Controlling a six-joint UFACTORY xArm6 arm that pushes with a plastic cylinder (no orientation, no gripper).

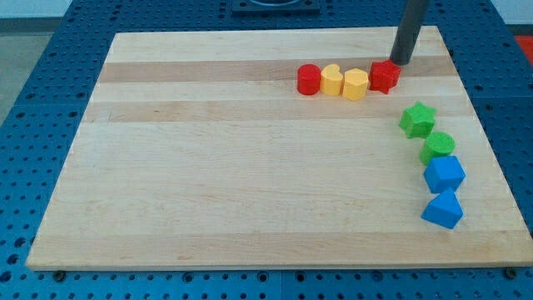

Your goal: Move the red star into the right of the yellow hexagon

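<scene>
- No words, labels, brand names, numbers or signs can be read anywhere in the camera view
- The wooden tabletop shows only bare grain, with nothing printed on it
- The coloured blocks carry no markings that can be made out
</scene>
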